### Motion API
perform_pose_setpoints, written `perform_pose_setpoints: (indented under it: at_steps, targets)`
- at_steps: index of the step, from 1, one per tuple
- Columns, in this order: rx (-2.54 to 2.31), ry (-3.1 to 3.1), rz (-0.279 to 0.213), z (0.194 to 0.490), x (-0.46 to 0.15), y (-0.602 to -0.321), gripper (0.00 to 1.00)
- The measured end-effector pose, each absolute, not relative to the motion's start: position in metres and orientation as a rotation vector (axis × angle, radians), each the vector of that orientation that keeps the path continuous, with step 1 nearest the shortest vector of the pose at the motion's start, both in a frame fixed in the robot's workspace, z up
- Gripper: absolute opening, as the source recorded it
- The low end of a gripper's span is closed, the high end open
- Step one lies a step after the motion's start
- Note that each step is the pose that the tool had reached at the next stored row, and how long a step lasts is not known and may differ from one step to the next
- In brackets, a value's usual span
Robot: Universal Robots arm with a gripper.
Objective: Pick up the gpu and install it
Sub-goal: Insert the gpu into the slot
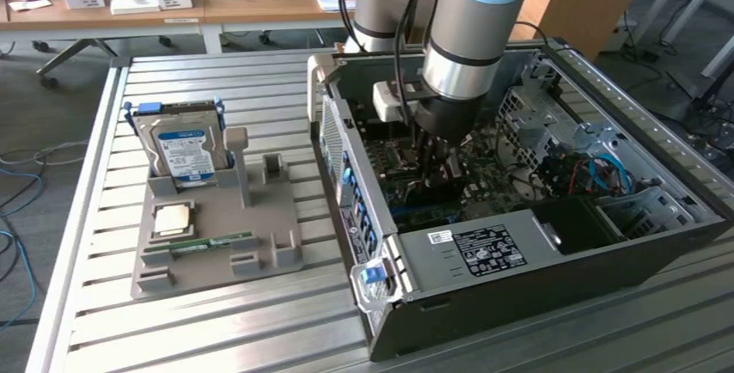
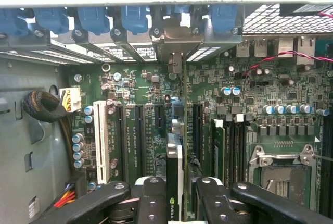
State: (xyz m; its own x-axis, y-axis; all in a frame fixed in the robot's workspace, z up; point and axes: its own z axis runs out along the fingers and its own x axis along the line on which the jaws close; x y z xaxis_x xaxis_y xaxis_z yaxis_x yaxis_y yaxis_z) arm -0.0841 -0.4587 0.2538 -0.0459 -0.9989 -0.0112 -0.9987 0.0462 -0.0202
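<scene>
The fingers (image 2: 214, 203) clamp the gpu (image 2: 176, 166) edge-on above the motherboard (image 2: 234, 104), bracket near the case's rear slots, and any tilt here could jam it beside its socket.

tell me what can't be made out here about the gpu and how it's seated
- Exterior view: the gpu sits behind the arm's wrist, inside the computer case.
- Wrist view: the gpu is edge-on; its faces cannot be read.
- Wrist view: whether its connector is fully in the slot is hidden by the card and gripper.
</scene>
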Motion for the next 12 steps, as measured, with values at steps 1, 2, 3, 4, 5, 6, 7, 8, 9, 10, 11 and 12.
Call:
perform_pose_setpoints:
  at_steps: [1, 2, 3, 4, 5, 6, 7, 8, 9, 10, 11, 12]
  targets:
    - [-2.154, 2.255, -0.010, 0.2534, -0.0841, -0.4587, 0.26]
    - [-2.154, 2.255, -0.010, 0.2529, -0.0842, -0.4586, 0.26]
    - [-2.154, 2.255, -0.010, 0.2529, -0.0842, -0.4587, 0.26]
    - [-2.155, 2.255, -0.010, 0.2530, -0.0843, -0.4587, 0.26]
    - [-2.155, 2.255, -0.010, 0.2530, -0.0843, -0.4587, 0.26]
    - [-2.155, 2.255, -0.011, 0.2531, -0.0844, -0.4588, 0.26]
    - [-2.155, 2.255, -0.011, 0.2531, -0.0845, -0.4588, 0.26]
    - [-2.155, 2.255, -0.011, 0.2530, -0.0846, -0.4588, 0.26]
    - [-2.155, 2.255, -0.011, 0.2529, -0.0849, -0.4588, 0.26]
    - [-2.156, 2.255, -0.011, 0.2528, -0.0851, -0.4588, 0.26]
    - [-2.156, 2.254, -0.011, 0.2528, -0.0853, -0.4588, 0.26]
    - [-2.156, 2.254, -0.011, 0.2527, -0.0854, -0.4589, 0.26]
